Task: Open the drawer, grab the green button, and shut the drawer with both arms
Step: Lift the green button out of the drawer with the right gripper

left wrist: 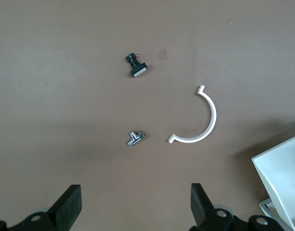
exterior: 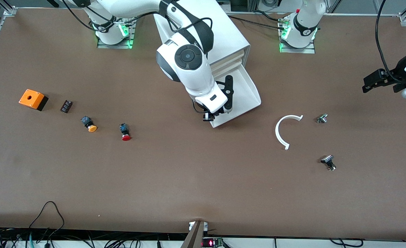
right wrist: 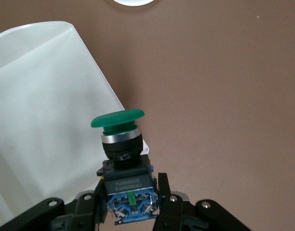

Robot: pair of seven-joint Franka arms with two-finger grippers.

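The drawer [exterior: 249,90], the lowest of the white cabinet [exterior: 223,38], stands pulled out; it also shows in the right wrist view [right wrist: 42,120] and the left wrist view [left wrist: 282,168]. My right gripper [exterior: 220,111] is over the drawer's front edge, shut on the dark blue body of the button [right wrist: 117,119], whose green cap points away from the gripper [right wrist: 128,192]. The button is hidden by the hand in the front view. My left gripper [exterior: 370,82] waits open and empty over the table at the left arm's end; its fingers stand wide apart in its wrist view [left wrist: 135,204].
A white C-shaped ring [exterior: 285,132], a small metal part [exterior: 322,118] and a black part [exterior: 328,162] lie toward the left arm's end. An orange box [exterior: 32,99], a dark block [exterior: 66,106], an orange-capped button [exterior: 89,124] and a red-capped button [exterior: 125,132] lie toward the right arm's end.
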